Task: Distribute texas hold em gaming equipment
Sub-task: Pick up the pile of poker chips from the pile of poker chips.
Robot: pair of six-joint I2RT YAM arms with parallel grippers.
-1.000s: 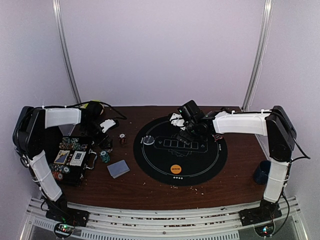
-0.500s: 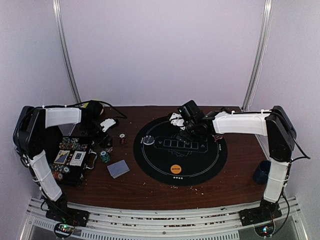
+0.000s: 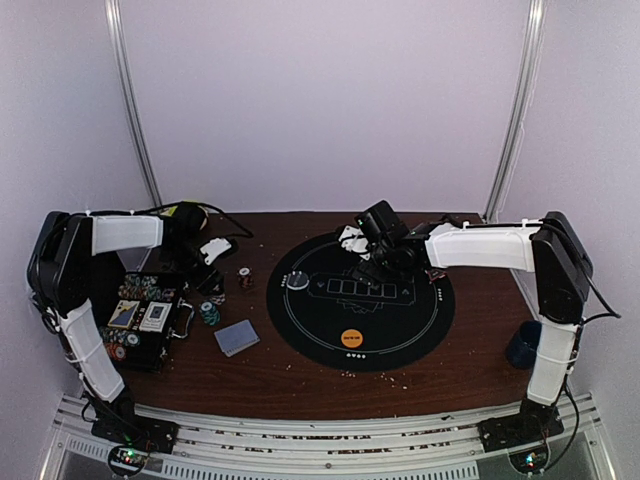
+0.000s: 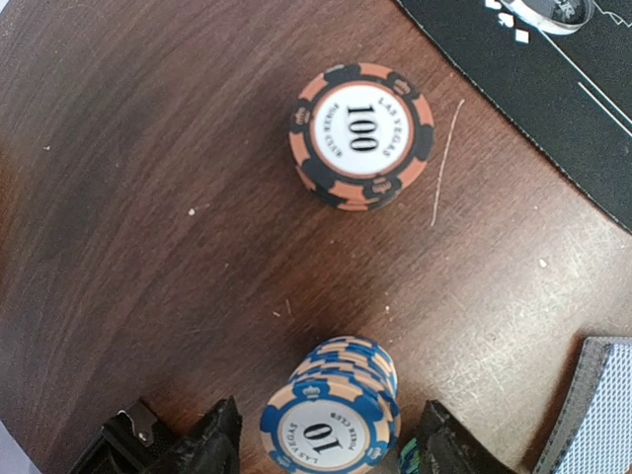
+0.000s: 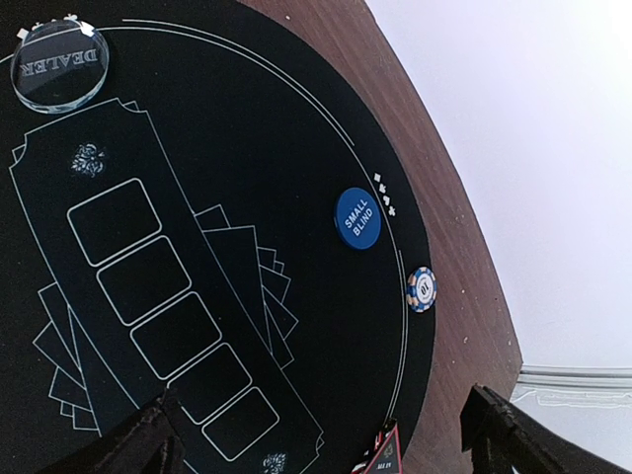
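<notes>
The stack of blue-and-white chips (image 4: 331,420), its top face marked 10, stands on the bare wood of the counter (image 4: 118,197). It is left of the round black mat (image 4: 553,89) and near the deck of cards (image 4: 597,405). The left fingers (image 4: 217,442) straddle this stack, one on each side, with a narrow gap showing at both. They are released and grip nothing yet.

Step in hand, as judged: pickup of one chip stack for delivery to a place on the mat. The next move calls for the fingers to clench squarely on the sides of the stack, low enough to catch every chip, followed by a straight lift. The upper chips sit slightly askew, so an uneven squeeze could spill them.

A stack of black-and-orange chips (image 4: 360,133), marked 100, stands apart, nearer the mat. The corner of the deck lies close to one finger and could be nudged. The chip case (image 3: 145,320) sits at the left of the counter.

The right fingers (image 5: 148,434) hang spread wide over the mat, with nothing between them. Below them lie the dealer button (image 5: 59,64), the blue button (image 5: 357,217) marked small blind, and a single chip (image 5: 422,289) at the edge of the mat. The orange button (image 3: 351,337) lies on the near side of the mat. The right arm covers the far half of the mat and may obstruct a delivery there.
</notes>
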